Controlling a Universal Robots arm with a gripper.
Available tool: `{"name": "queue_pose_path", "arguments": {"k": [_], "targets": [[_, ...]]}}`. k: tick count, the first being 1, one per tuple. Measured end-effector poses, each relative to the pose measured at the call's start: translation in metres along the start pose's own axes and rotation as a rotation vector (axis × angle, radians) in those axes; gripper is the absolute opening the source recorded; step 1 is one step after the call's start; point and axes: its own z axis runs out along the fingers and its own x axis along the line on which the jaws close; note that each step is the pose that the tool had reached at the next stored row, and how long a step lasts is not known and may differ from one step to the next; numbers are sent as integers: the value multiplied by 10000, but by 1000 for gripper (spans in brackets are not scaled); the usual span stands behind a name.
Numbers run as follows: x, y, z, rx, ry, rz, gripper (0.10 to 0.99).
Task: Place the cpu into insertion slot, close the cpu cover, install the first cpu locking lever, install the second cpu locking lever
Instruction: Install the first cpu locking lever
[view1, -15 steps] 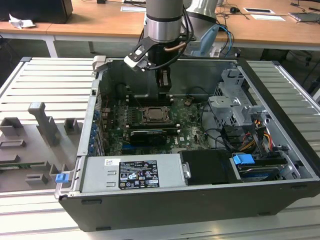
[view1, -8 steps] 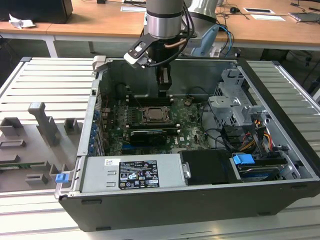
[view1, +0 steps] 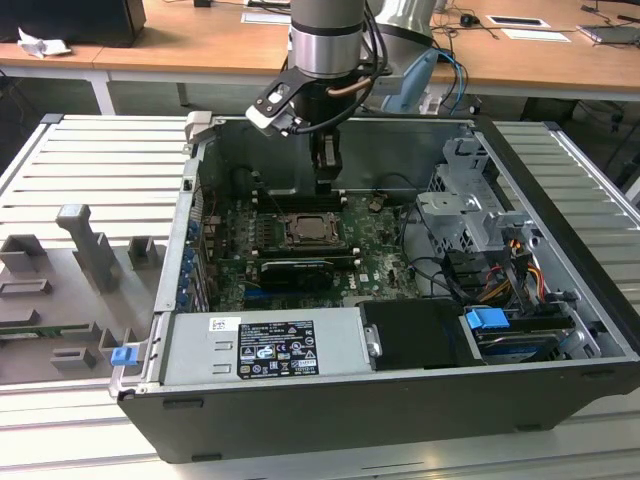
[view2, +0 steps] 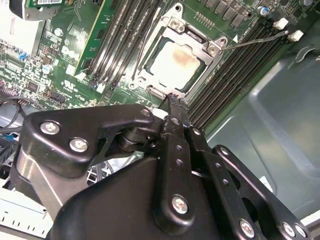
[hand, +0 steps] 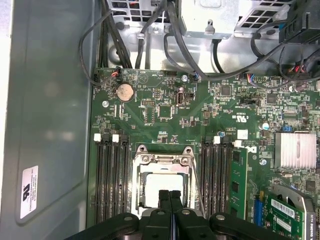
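The end effector (hand: 169, 194) is pinched together, empty (exterior view: at 12 o'clock of the cpu (view1: 305, 230)). The cpu cover (hand: 162, 159) lies flat over it

cpu (view2: 175, 62) dull beige metal; cpu cover (view2: 195, 37) shiny metal; end effector (hand: 170, 196) matt black.

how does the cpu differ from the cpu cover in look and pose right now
In the second wrist view, the cpu is a solid pale plate with a brownish smudge, while the cpu cover is a shiny silver frame with a large open window. The cpu is the smaller of the two and sits inside that window, and the cpu cover rings it on all sides. Both are square, metal and lie flat.
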Motion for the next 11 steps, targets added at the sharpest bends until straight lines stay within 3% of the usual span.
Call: {"name": "queue_pose_path", "arguments": {"k": [11], "targets": [[1,-33,-2,-2,5,-87,106]]}}
